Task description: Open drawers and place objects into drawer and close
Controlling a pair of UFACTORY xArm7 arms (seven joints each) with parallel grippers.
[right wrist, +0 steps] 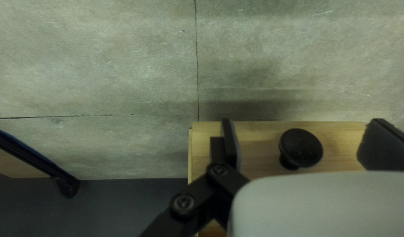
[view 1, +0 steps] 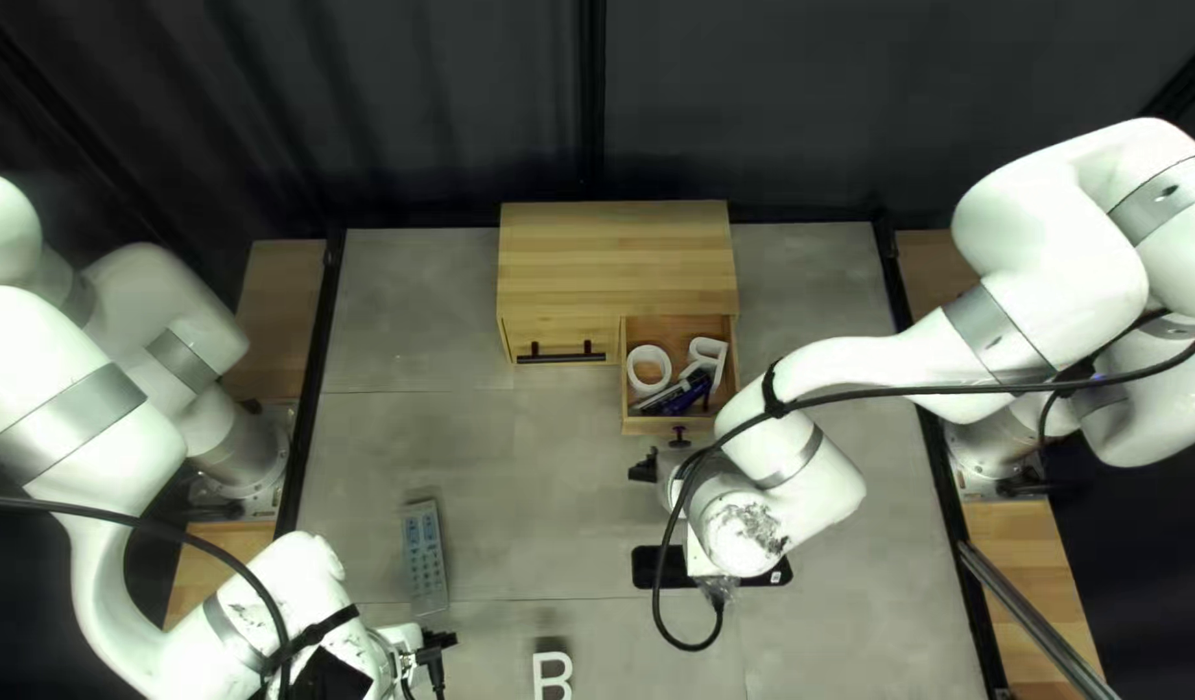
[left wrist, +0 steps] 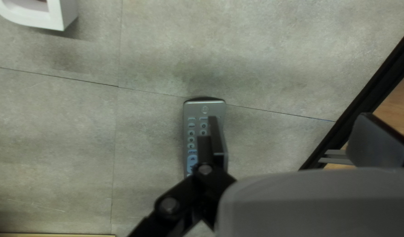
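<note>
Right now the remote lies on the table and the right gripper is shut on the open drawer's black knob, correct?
No, the right gripper is open: the right wrist view shows its fingers clear of the black knob. The rest is right.

The remote bears small printed numbers and labels on its keys. In the top left view, a white letter, B or R, lies right of the remote; farther right and beyond it, the drawer holds a smaller-looking letter shape, unreadable.
</note>
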